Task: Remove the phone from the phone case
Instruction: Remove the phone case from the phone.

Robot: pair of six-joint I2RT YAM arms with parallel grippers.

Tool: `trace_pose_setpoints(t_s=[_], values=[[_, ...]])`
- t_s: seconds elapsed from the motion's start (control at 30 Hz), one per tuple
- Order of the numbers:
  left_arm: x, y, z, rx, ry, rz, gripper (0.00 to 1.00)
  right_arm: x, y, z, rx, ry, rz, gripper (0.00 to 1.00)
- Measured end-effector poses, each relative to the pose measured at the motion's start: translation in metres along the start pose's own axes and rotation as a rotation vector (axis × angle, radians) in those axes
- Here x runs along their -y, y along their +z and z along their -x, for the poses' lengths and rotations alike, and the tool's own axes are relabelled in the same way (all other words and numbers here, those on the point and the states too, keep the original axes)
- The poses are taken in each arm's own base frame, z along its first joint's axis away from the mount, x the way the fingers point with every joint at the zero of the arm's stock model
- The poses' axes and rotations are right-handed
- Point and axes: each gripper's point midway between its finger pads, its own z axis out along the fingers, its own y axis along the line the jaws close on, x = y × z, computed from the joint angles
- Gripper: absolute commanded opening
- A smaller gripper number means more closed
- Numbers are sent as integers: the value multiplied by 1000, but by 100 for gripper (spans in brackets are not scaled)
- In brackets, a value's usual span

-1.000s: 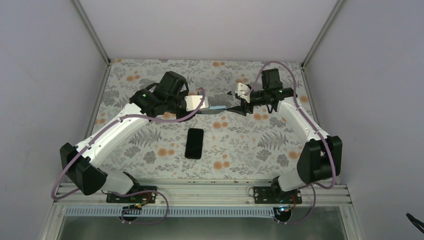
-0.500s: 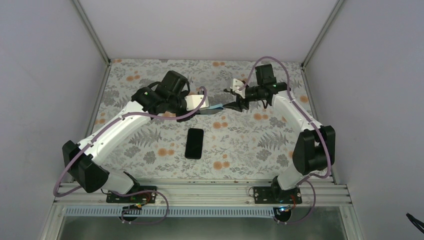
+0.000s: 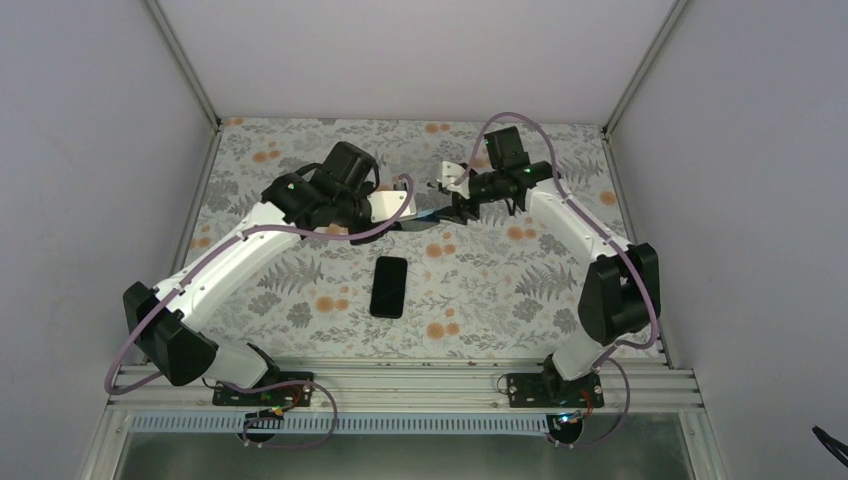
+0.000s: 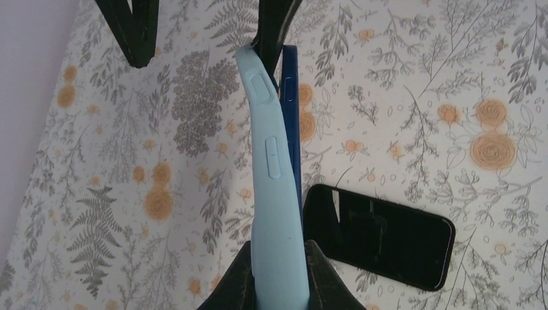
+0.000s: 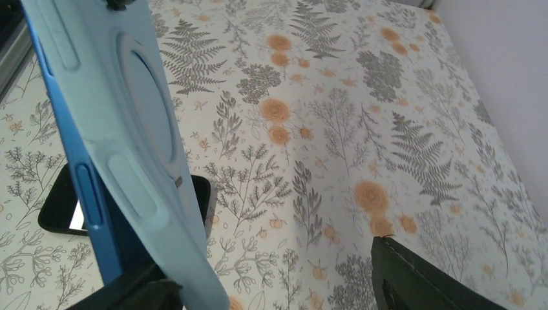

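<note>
My left gripper (image 4: 278,253) is shut on the lower end of a light blue phone case (image 4: 274,194), held on edge above the table. A dark blue phone (image 4: 291,110) sits in the case, and the case's far end bends away from it. My right gripper (image 5: 268,258) is open and wide at that far end. One of its fingers (image 4: 274,26) is against the tip of the case and phone, the other finger (image 4: 132,35) stands free to the side. From above, the case (image 3: 428,215) spans between the left gripper (image 3: 405,212) and the right gripper (image 3: 447,200).
A black phone (image 3: 389,286) lies flat, screen up, on the floral tablecloth (image 3: 500,290) below and in front of the held case. Grey walls close in the table on the left, the right and the back.
The right arm has swung left, bringing its open gripper onto the free end of the case. The left arm and the case have stayed almost still.
</note>
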Motion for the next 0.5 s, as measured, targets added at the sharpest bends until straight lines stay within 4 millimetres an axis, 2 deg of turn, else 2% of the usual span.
trace_pose_setpoints(t_s=[0.07,0.2,0.33,0.5], values=[[0,-2,-3,-16,6,3,2,-4,8,7,-8,-28,13,69],[-2,-9,-1,-29,18,14,2,-10,15,16,6,-49,38,53],[-10,-14,1,-25,25,62,2,-10,18,25,46,-46,78,56],[-9,-16,0,-2,66,110,2,-18,23,35,110,-85,220,53]])
